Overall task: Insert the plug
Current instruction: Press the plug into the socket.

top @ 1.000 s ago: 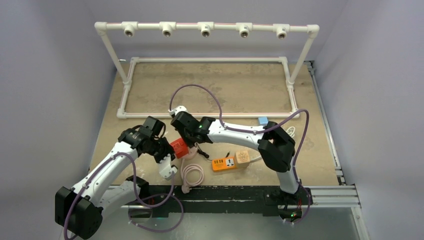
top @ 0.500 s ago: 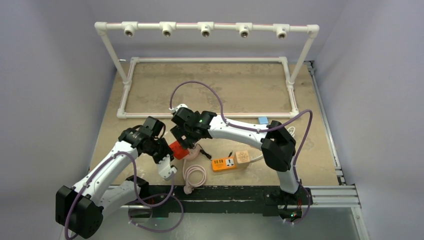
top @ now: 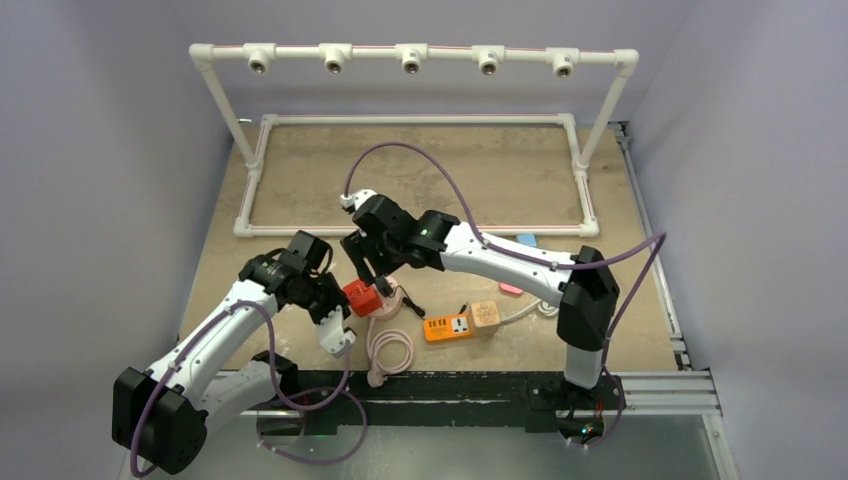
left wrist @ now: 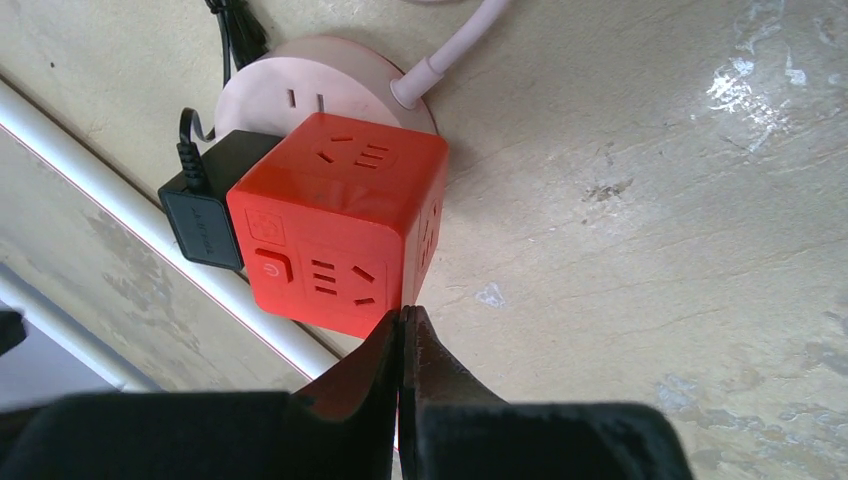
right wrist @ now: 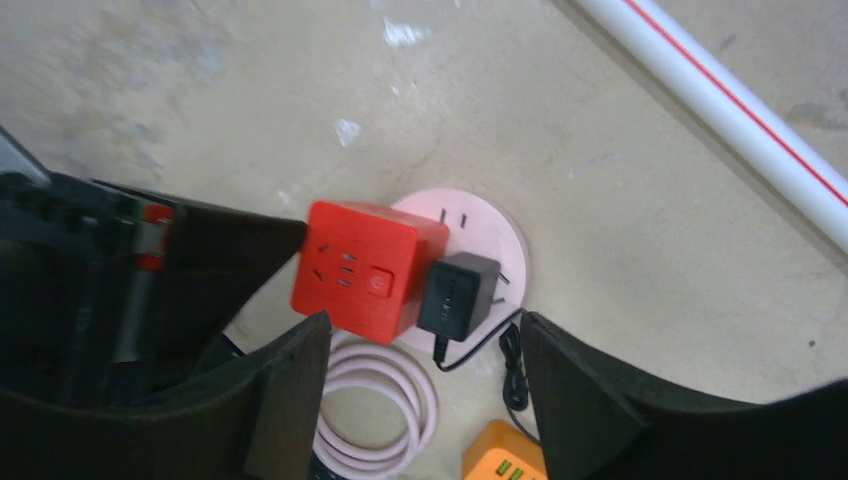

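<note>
- The black plug (right wrist: 458, 293) sits flush against one side of the red cube (right wrist: 365, 270); its prongs are hidden.
- Cube and plug rest on a round pink socket (right wrist: 495, 235) on the table (top: 480, 180).
- The right tool (right wrist: 422, 320) hangs above the cube and plug, released, with its fingers spread wide to either side of them and touching neither.
- The left tool (left wrist: 402, 320) is clenched, its fingers pressed together with nothing between them and their tips at the cube's lower edge.
- A coiled pink cable (top: 388, 350) lies just near of the cube, and an orange strip (top: 448, 327) lies to its right.
</note>
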